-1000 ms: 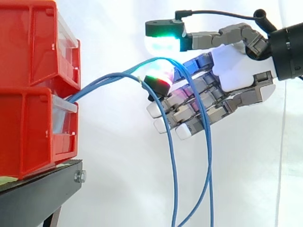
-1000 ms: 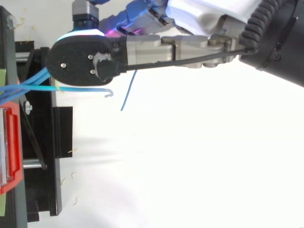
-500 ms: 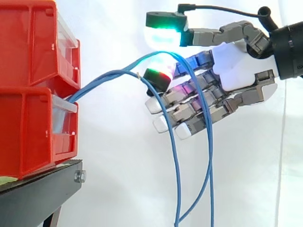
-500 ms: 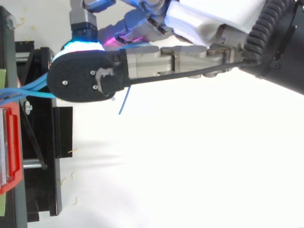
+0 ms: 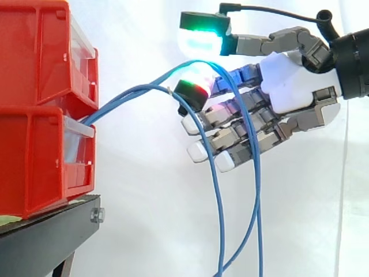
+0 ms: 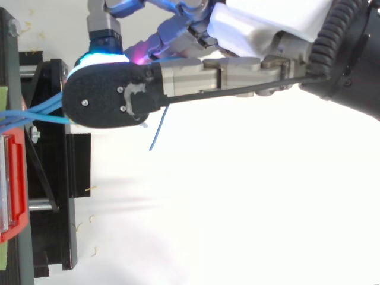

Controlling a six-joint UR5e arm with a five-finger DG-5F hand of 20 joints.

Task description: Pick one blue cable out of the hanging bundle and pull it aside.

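The hand (image 5: 288,86) reaches in from the right and stands on its edge, thumb on top. Its fingers (image 5: 225,137) point left, nearly straight and a little spread apart. The thumb (image 5: 259,42) stretches out above them, with a gap under its glowing green pad.

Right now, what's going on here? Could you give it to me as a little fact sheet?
Setting: red bins on a black stand, white curtain behind
Cables: blue cables run from the lower bin and hang down
Robot hand: open, comes in from the right
Contact: two cables arch through the gap between thumb and fingers, apparently not pinched
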